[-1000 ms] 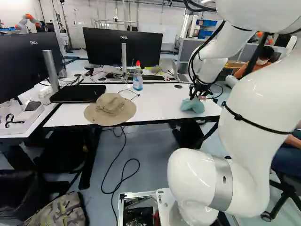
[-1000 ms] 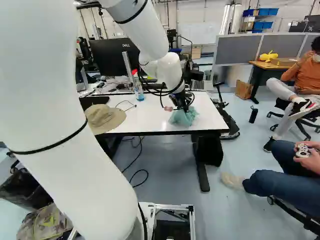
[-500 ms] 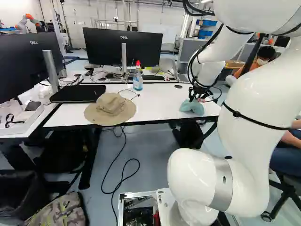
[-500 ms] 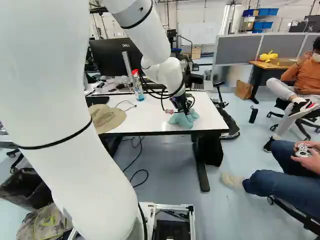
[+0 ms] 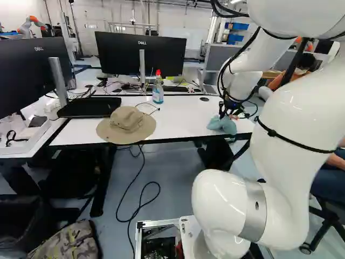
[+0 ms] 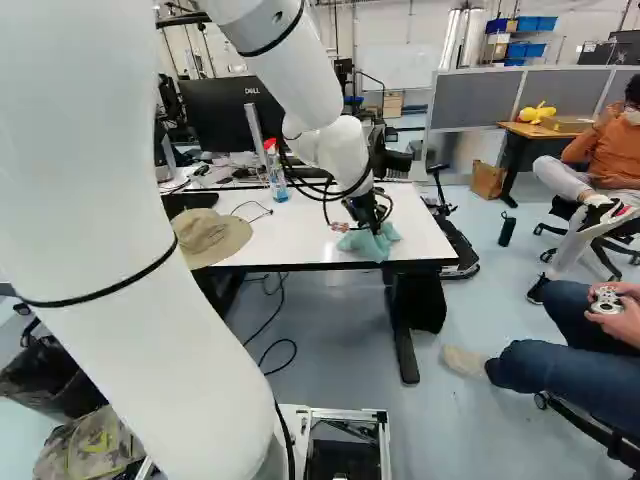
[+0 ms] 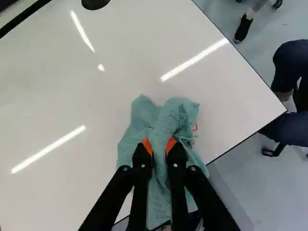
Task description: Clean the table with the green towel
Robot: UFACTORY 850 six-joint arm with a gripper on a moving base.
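Wrist view: jaws closed on the bunched green towel (image 7: 168, 115), which touches the worktop (image 7: 72, 96); adjacent red marks (image 7: 195, 128) suggest wiping is unfinished.

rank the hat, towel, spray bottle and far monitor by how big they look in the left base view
1. far monitor
2. hat
Unranked, both smaller: towel and spray bottle. One is wider, the other taller, so they look too alike.
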